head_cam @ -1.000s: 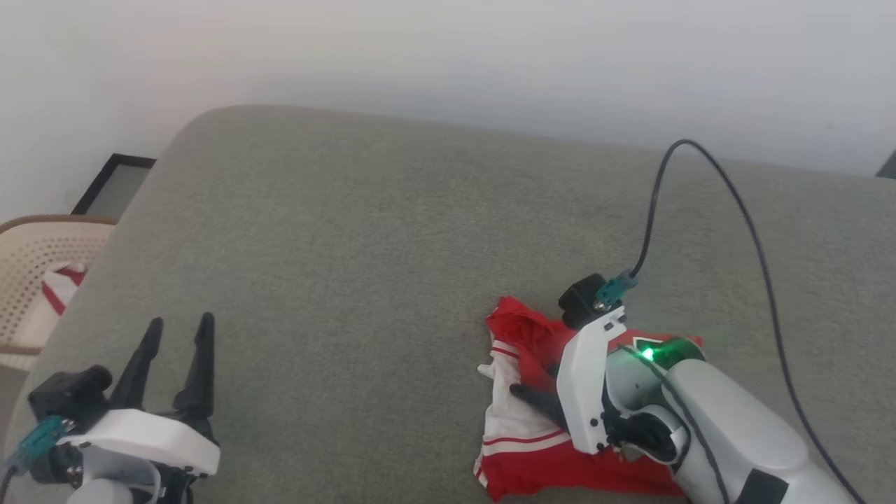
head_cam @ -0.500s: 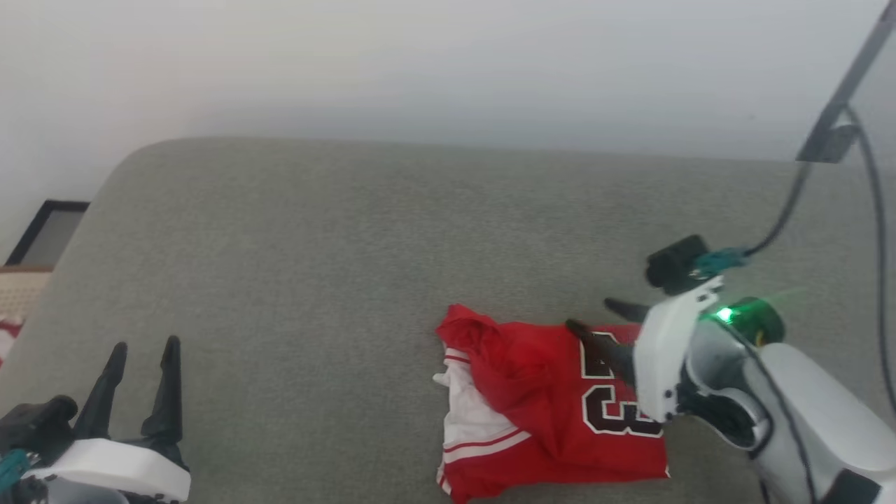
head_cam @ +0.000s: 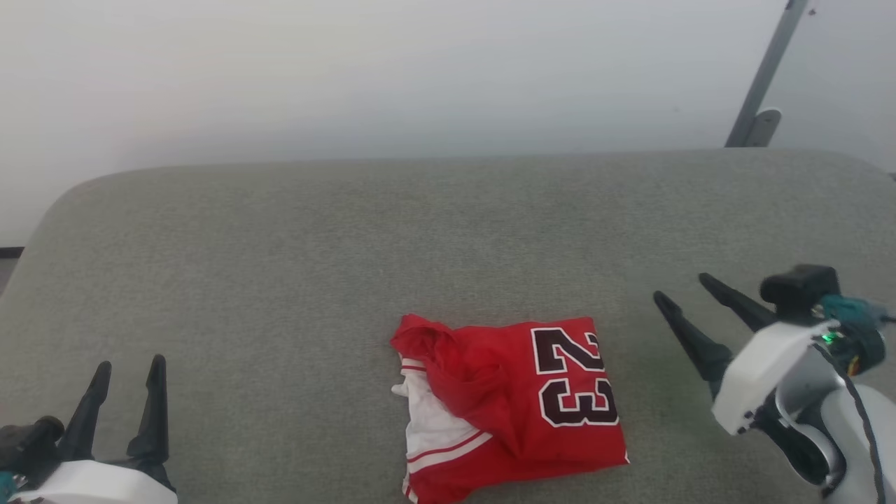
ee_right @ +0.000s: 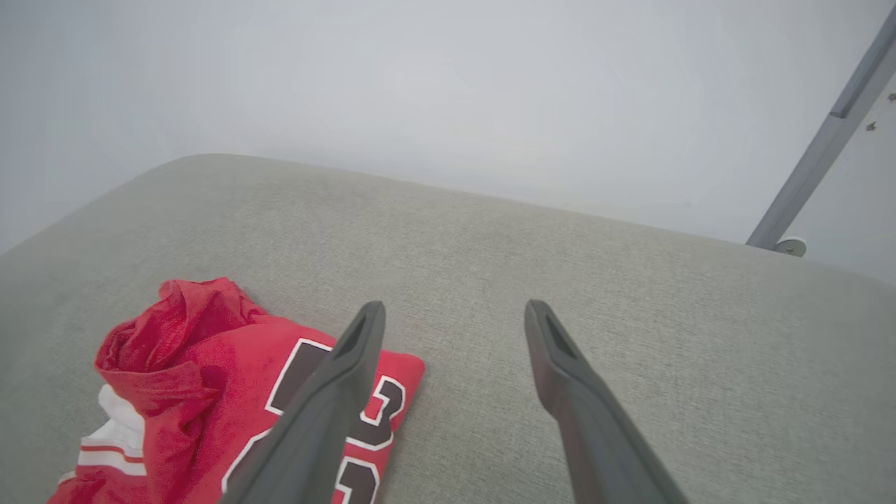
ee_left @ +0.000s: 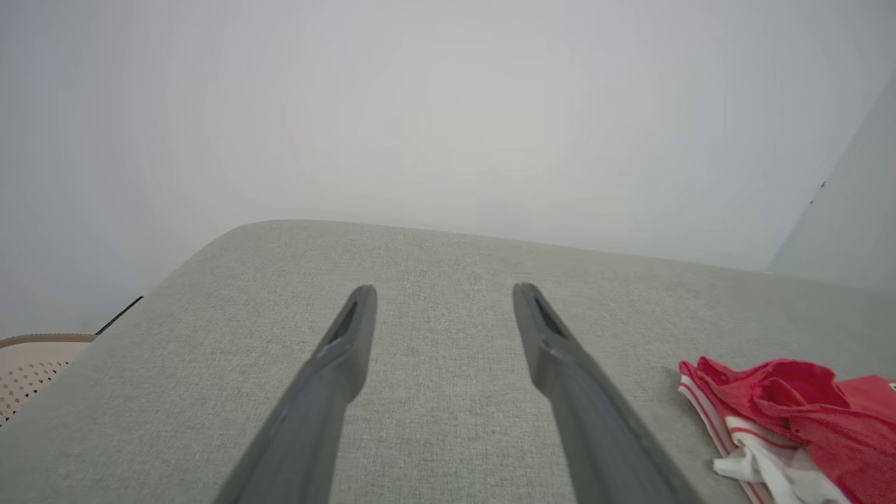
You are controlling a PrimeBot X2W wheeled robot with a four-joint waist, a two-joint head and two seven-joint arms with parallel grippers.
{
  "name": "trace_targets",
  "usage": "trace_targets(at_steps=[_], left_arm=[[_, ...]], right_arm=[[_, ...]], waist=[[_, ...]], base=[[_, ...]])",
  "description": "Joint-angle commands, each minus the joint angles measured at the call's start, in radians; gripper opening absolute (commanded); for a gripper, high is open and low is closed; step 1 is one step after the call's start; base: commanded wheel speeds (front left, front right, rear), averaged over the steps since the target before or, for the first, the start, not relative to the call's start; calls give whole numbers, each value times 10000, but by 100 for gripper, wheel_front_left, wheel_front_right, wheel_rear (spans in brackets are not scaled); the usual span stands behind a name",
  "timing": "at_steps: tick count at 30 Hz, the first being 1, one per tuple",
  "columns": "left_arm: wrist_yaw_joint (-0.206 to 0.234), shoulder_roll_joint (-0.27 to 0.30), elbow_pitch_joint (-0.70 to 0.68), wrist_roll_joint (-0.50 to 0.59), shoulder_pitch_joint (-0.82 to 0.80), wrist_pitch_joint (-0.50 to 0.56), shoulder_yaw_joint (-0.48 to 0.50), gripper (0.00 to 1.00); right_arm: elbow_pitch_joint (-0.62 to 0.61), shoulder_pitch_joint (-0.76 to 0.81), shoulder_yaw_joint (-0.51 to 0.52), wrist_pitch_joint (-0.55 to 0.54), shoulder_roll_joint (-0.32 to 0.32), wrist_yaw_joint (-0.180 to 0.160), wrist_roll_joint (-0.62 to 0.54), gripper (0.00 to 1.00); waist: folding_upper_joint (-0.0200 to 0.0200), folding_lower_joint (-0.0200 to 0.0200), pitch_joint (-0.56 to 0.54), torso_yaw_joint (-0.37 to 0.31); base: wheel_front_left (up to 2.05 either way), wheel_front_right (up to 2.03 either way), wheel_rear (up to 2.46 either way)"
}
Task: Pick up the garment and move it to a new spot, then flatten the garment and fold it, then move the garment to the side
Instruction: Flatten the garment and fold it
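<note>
Garment [head_cam: 511, 399] lies on the grey cushion [head_cam: 315, 266], low and centre in the head view. It is apparently folded into a rough block, with "23" facing up and a white striped sleeve end showing at its left edge under bunched red cloth. Right hand [head_cam: 680, 287] hangs near its right side, fingers spread, clear of the cloth. Left hand [head_cam: 131, 364] sits well apart at lower left, fingers likewise parted and empty.
</note>
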State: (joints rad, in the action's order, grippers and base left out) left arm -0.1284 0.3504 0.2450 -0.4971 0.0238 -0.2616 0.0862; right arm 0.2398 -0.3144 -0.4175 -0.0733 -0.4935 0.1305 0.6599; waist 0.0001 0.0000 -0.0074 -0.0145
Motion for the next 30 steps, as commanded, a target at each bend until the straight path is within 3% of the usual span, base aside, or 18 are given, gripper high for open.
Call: trace_targets(at_steps=[1, 12, 30], left_arm=[[-28, 42, -60, 24, 135, -37, 28, 100], [-25, 188, -143, -120, 377, -37, 39, 100], [-23, 251, -198, -267, 757, -37, 251, 100]], right_arm=[[35, 144, 90, 254, -28, 5, -141, 100], [840, 1187, 1524, 2597, 366, 3, -1333, 100], [1220, 2274, 2747, 3280, 1179, 3, -1926, 100]], waist=[[-1, 0, 3, -98], [-1, 0, -29, -401], [-1, 0, -89, -496]], base=[[0, 0, 0], [0, 0, 0], [0, 0, 0]])
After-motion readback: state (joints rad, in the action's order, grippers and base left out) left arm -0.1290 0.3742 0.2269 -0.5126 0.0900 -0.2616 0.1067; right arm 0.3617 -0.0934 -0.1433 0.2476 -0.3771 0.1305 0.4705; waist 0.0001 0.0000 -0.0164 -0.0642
